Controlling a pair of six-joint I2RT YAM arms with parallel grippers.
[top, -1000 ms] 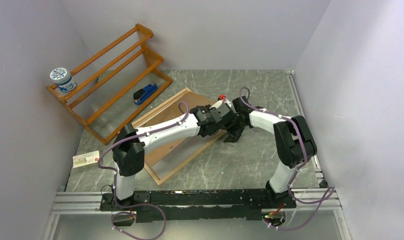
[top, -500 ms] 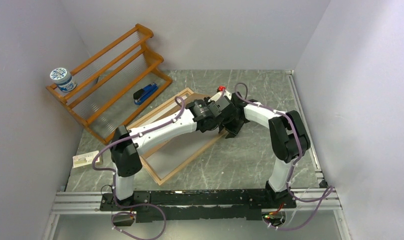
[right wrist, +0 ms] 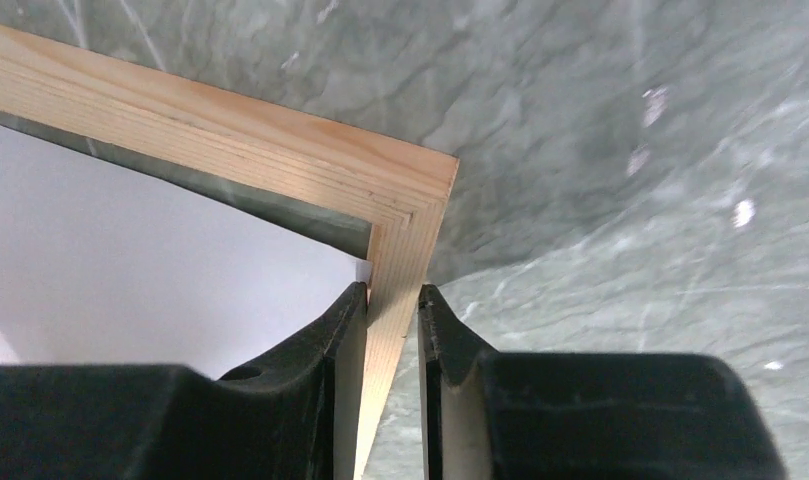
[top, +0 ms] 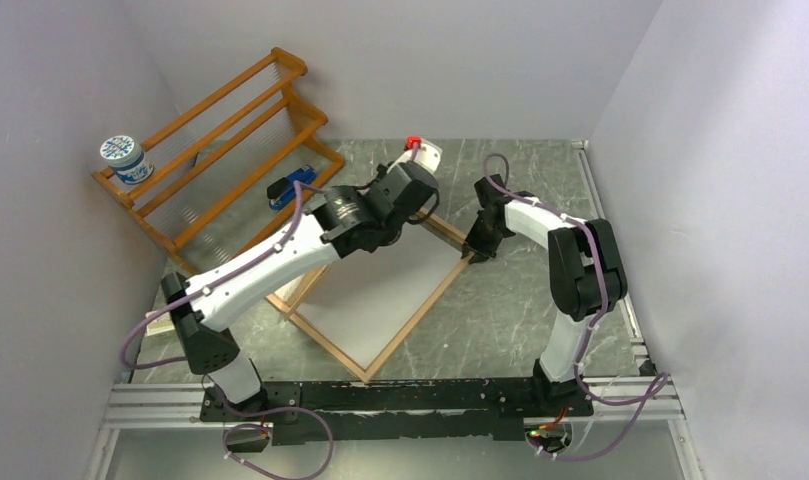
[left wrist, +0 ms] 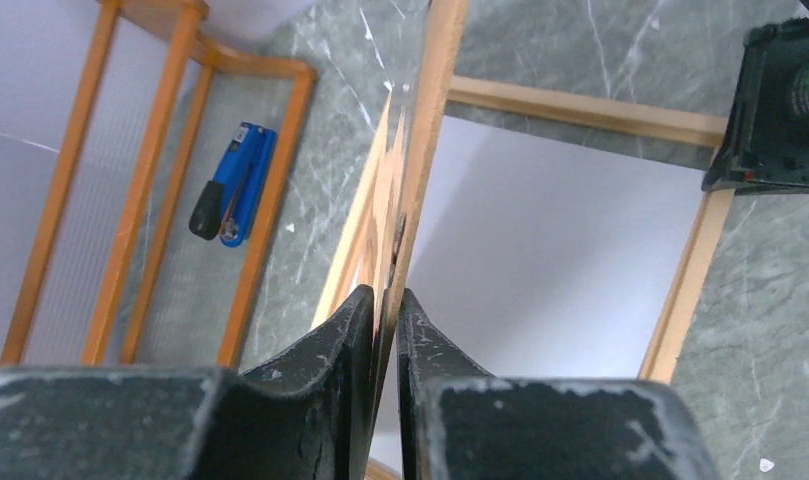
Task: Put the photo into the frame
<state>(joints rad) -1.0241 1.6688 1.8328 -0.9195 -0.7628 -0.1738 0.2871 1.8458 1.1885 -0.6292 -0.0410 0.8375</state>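
Carefully: my left pincer (left wrist: 385, 295) holds up the backing board by one edge. The right pincer (right wrist: 385, 290) sits narrow astride the frame's corner, bite unclear. The photo (top: 380, 295) lies inside, white back up. I fear a tilt slides it out.

Light wood is shown by the frame (top: 420, 316), plain white by the photo (top: 380, 298), grey-green white-veined marbling by the surface (top: 505, 325), orange-brown by the rack (top: 223, 97), blue by the stapler (top: 291, 186).

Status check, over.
Both shut: left gripper on the raised backing board, right gripper on the frame's right corner. Inside it the photo, white back up. Nothing blocking.
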